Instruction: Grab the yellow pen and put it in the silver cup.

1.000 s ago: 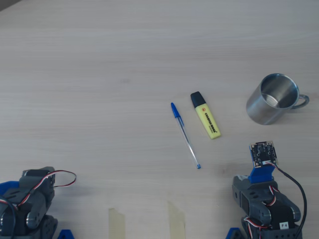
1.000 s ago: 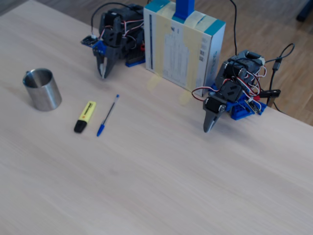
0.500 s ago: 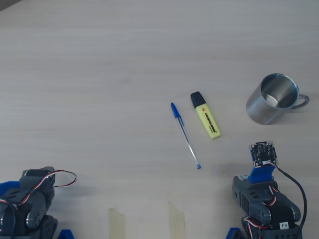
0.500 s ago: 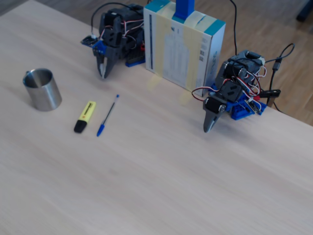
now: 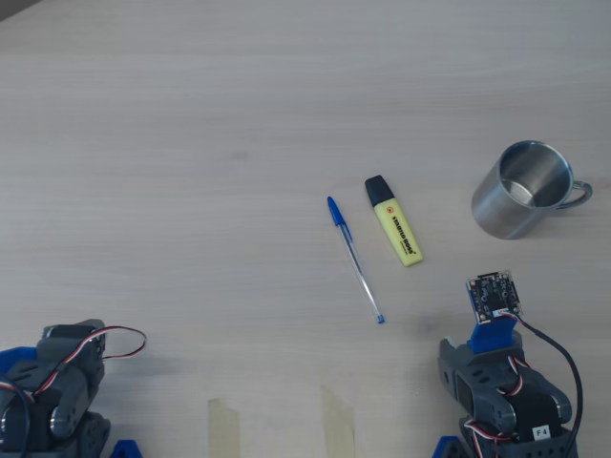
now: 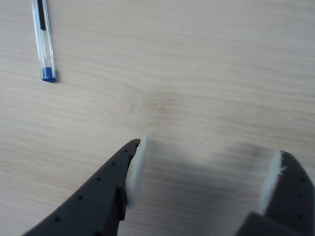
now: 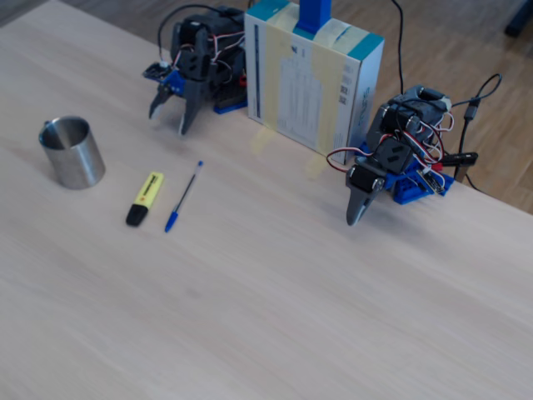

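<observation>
The yellow pen [image 5: 394, 221], a chunky highlighter with a black cap, lies flat on the wooden table; it also shows in the fixed view [image 7: 146, 197]. The silver cup [image 5: 520, 191] stands upright and empty to its right in the overhead view, and in the fixed view [image 7: 73, 152] it stands to the left. My gripper [image 6: 209, 150] is open and empty, hovering over bare table, apart from both. In the fixed view the gripper [image 7: 171, 115] hangs behind the pen and cup. Neither pen nor cup shows in the wrist view.
A thin clear ballpoint with a blue cap [image 5: 354, 258] lies beside the highlighter; its end shows in the wrist view [image 6: 44, 39]. A second arm [image 7: 387, 162] rests folded. A blue-and-white box [image 7: 312, 75] stands between the arms. Tape strips [image 5: 339, 420] mark the table edge.
</observation>
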Tool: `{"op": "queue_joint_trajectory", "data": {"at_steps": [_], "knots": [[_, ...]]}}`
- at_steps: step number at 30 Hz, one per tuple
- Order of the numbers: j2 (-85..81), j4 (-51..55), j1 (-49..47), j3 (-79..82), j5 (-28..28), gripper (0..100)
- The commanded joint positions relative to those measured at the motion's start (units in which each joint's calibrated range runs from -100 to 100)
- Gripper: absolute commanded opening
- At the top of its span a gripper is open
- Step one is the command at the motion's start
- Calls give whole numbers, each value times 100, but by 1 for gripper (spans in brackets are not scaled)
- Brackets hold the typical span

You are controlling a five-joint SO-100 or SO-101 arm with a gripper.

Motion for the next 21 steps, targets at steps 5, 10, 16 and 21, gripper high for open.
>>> {"op": "queue_joint_trajectory", "data": {"at_steps": [5, 10, 16, 21], "knots": [[648, -271, -53, -255, -14, 44], [1970, -931, -184, -1017, -14, 44], [3499, -1746, -585, -1797, -14, 44], [4605, -2501, -1013, -2504, -14, 44]]}}
